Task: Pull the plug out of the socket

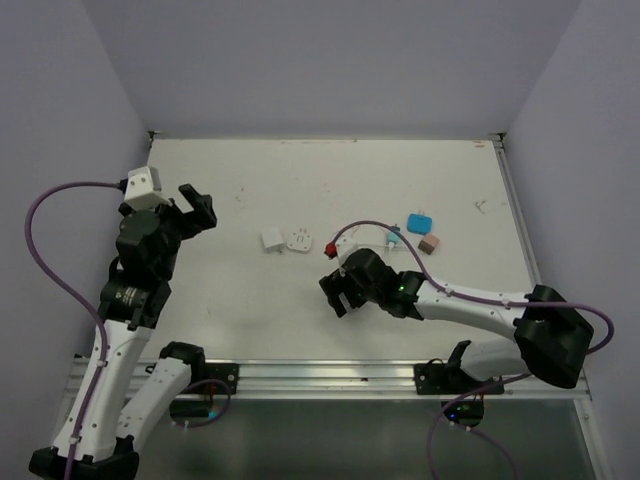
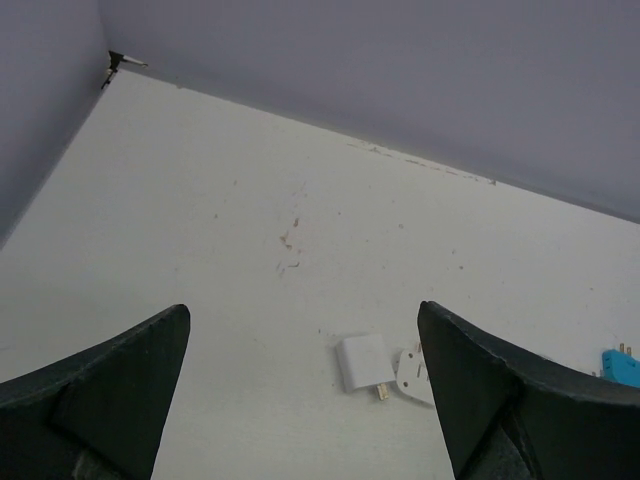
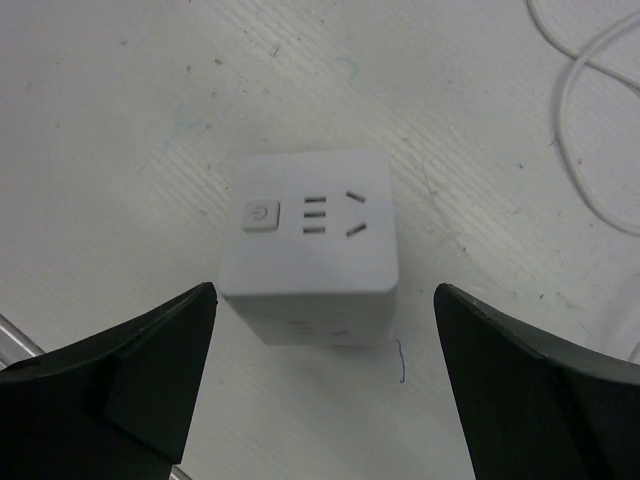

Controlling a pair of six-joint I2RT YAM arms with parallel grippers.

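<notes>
Socket [image 3: 310,235], white plastic cube with rounded corners, seen close from the right wrist. Top face with a square button at left, three short slots at centre and two slanted slots at right. Fainter slots on the near side face. Stands alone on the scuffed white table [image 1: 420,170], a little right of centre and toward the near edge. Framed by the right gripper [image 3: 322,300], dark fingers [image 3: 130,380] spread wide on either side, touching nothing. Hidden beneath that gripper in the overhead view. Pale cable [image 3: 580,100] looped on the table beyond the cube, apart from it.

Left gripper [image 2: 303,315] raised over the left side of the table, jaws likewise wide apart and holding nothing. Ahead of it, near mid-table, flat white square piece [image 2: 362,362] just beside rounded white piece [image 2: 413,372]. Farther right, well apart from the cube, small light-blue piece [image 1: 333,249], blue piece [image 1: 420,222] and brownish piece [image 1: 430,244].
</notes>
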